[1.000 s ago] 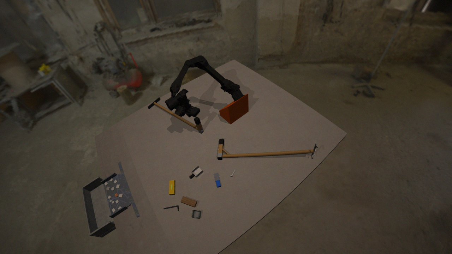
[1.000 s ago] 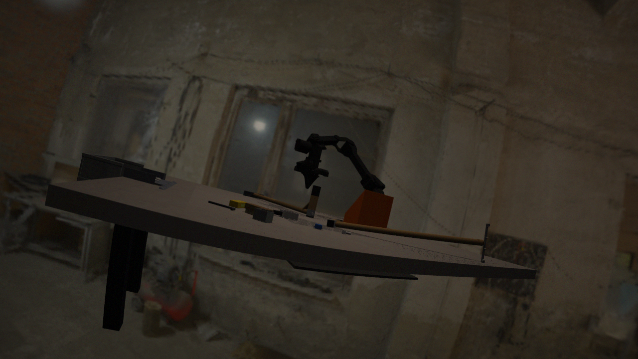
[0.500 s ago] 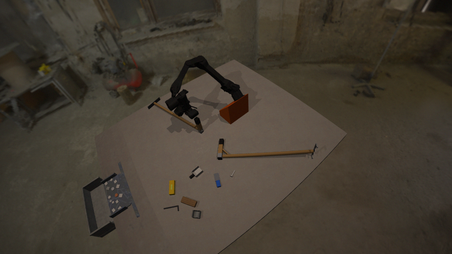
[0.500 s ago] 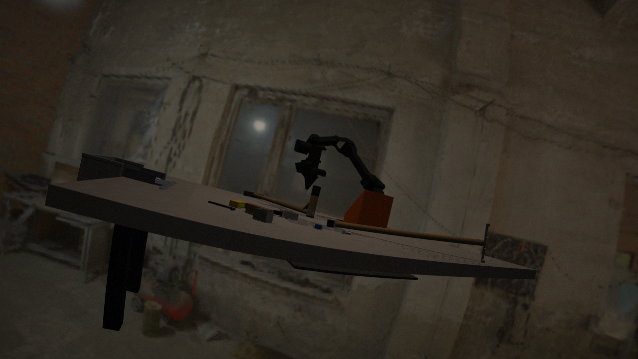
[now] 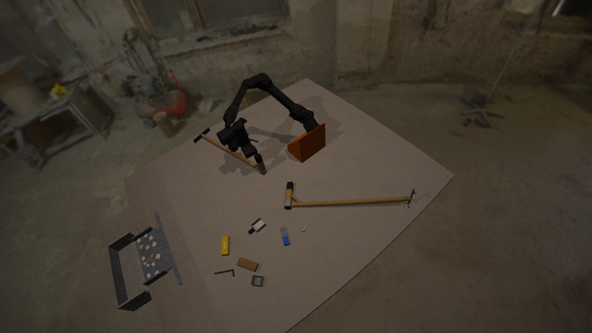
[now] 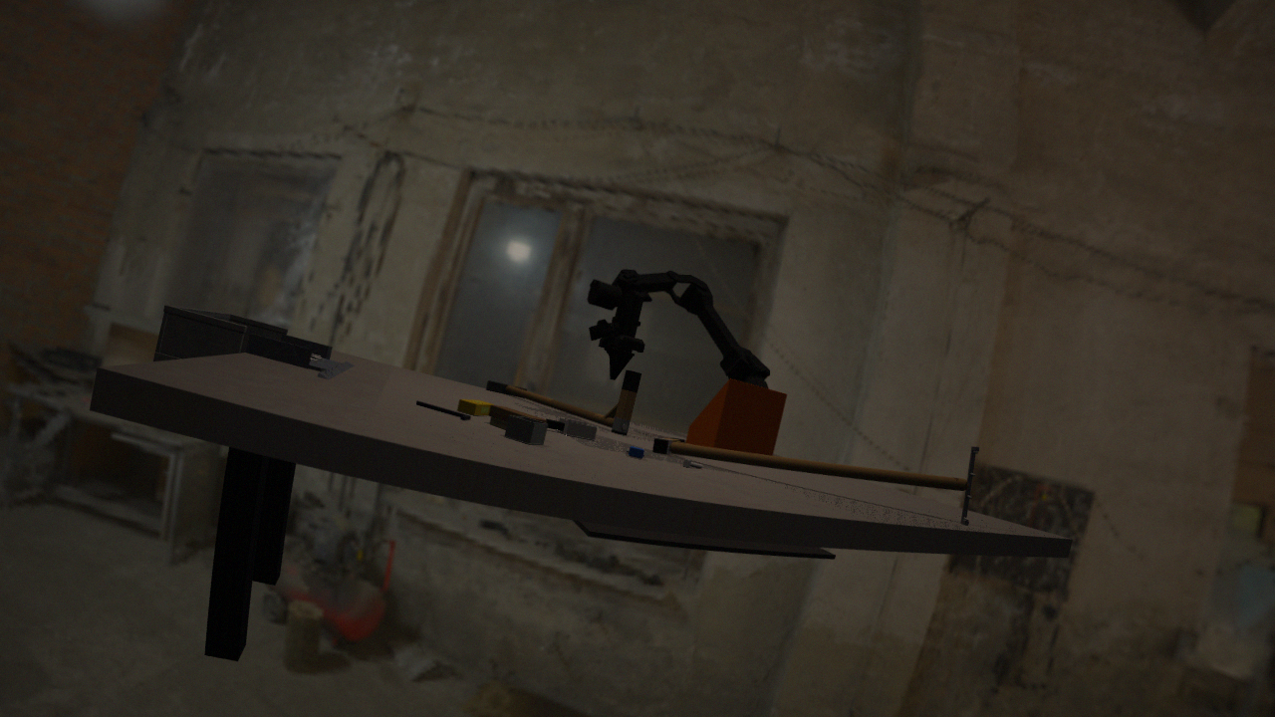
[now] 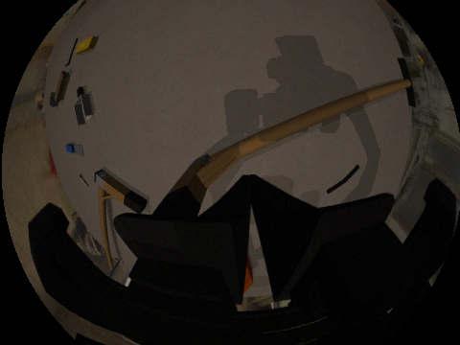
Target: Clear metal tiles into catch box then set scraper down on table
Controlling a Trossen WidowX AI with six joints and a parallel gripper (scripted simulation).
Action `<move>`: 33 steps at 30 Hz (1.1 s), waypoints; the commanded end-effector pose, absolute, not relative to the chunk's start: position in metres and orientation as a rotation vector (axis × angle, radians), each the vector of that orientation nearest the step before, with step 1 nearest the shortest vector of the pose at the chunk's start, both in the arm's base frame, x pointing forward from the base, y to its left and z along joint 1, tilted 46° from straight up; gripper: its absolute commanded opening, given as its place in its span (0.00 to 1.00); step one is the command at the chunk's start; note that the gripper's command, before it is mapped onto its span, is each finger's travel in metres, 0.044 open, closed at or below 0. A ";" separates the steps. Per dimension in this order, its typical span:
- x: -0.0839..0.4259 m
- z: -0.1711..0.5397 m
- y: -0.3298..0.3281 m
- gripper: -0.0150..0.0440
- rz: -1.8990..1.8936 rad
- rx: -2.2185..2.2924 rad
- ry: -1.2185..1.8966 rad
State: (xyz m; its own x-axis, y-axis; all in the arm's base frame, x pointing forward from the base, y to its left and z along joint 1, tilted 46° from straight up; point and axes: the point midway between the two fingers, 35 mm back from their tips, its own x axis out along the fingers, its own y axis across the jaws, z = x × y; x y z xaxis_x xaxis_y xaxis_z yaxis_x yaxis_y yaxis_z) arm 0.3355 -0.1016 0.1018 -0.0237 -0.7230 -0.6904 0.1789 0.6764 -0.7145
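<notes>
My gripper (image 6: pixel 615 375) (image 7: pixel 248 180) is shut and empty, above the table beside the long scraper's grip. The long scraper (image 5: pixel 225 149) (image 6: pixel 561 402) (image 7: pixel 307 122) lies with its wooden handle across the table, its black blade (image 5: pixel 201 135) (image 7: pixel 407 81) near the table's edge and its black-topped grip block (image 5: pixel 259 163) (image 6: pixel 628 400) standing up. The steel bench plate (image 5: pixel 165 245) holds several small pale tiles and one orange tile (image 5: pixel 152 255). The grey catch box (image 5: pixel 117 277) (image 6: pixel 200 335) adjoins its far end. The tiles are too small to tell in the exterior view.
A rake (image 5: pixel 351 202) (image 6: pixel 820 465) (image 7: pixel 103 216) lies right of the scraper. A yellow block (image 5: pixel 225 245) (image 7: pixel 86 44), wooden block (image 5: pixel 247 264), blue-handled tool (image 5: pixel 285 240), scoop (image 5: pixel 257 225) and bolt (image 5: pixel 305 227) lie in front. A thin black bar (image 7: pixel 342 179) lies near my gripper.
</notes>
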 end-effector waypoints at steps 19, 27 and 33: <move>0.335 0.099 -0.106 0.25 -0.999 -0.209 1.247; 0.335 0.097 -0.108 0.25 -1.073 -0.111 1.179; 0.335 0.097 -0.109 0.25 -1.127 -0.037 1.126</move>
State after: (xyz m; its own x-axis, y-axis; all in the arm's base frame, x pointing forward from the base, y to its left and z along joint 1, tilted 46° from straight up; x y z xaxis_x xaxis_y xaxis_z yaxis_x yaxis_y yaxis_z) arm 0.3351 -0.1074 0.0970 -0.0217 -0.7225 -0.6911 0.6444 0.5183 -0.5622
